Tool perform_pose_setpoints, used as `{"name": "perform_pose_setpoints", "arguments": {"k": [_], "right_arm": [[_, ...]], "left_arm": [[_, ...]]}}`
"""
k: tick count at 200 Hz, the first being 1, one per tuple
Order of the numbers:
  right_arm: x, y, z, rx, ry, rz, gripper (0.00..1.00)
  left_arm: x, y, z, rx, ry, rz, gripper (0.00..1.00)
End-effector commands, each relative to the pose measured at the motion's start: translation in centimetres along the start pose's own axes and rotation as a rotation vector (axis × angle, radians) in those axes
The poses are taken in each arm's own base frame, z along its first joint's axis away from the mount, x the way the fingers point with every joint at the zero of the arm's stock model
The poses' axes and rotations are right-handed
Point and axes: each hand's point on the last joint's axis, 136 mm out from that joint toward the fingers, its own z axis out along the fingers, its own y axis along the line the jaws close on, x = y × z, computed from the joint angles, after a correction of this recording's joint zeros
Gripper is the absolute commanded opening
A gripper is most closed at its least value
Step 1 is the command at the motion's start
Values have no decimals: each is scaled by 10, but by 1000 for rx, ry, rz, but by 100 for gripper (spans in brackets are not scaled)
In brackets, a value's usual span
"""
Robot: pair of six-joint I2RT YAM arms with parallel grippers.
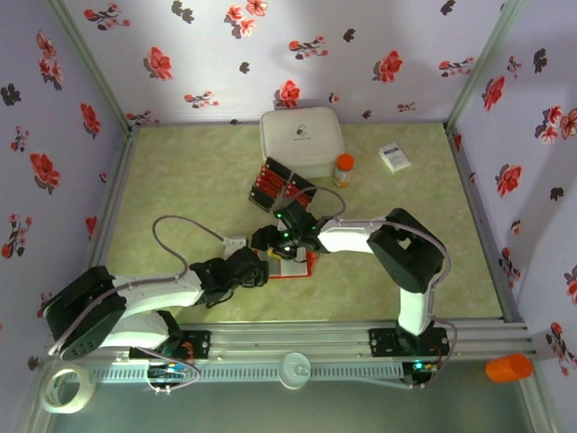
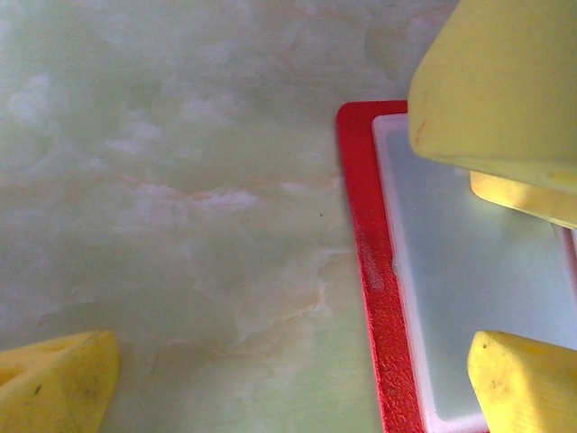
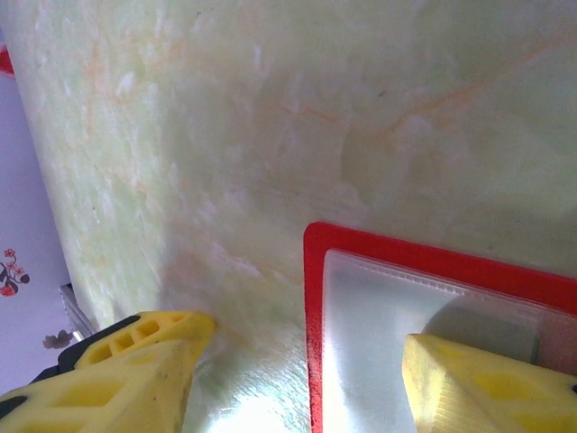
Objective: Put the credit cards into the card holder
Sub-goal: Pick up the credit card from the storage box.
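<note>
Left gripper (image 2: 288,388) and right gripper (image 3: 302,383) over the open red wallet (image 2: 370,271) at mid-table.
Both jaws are held apart, each straddling a wallet edge, hovering above it; the cards (image 1: 268,183) are kept just beyond, farther back.

A lab robot booth: floral walls (image 1: 297,54), aluminium rail (image 1: 270,336), marbled tabletop (image 1: 180,180).

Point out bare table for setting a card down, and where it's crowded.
Bare: the wide left stretch between the wall and the card trays; the right stretch around the small white box. Crowded: the middle, where the left gripper and right gripper meet over the wallet.
</note>
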Motion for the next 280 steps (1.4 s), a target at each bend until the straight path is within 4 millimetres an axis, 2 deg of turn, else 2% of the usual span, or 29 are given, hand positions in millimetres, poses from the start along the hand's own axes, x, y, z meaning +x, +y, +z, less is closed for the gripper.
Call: {"name": "perform_pose_setpoints", "arguments": {"k": [1,28,51,88,120,177,224,280], "right_arm": [[-11,25,-21,-55,-26,-8,64],[-32,43,-55,-73,-88,-47,64],[-53,49,-89,-53,-155,-81,64],[-88,36,-140,99,-242,-157,63],[-109,20,-162,302,-247,-285,60],[-133,-11,-157,588,-123,-457,45],[-153,-20,-147,685,-90,-521,30],[-162,-25,-129,698,-55,-535,27]], "left_arm": [[-3,-2,3,-11,1,10,100],[-1,1,5,-25,8,-1,100],[2,3,6,-38,19,-1,100],[4,5,6,-48,26,6,100],[5,5,6,-49,28,7,100],[7,7,7,-45,27,0,100],[8,8,5,-42,28,-3,100],[8,8,3,-38,23,-4,100]]}}
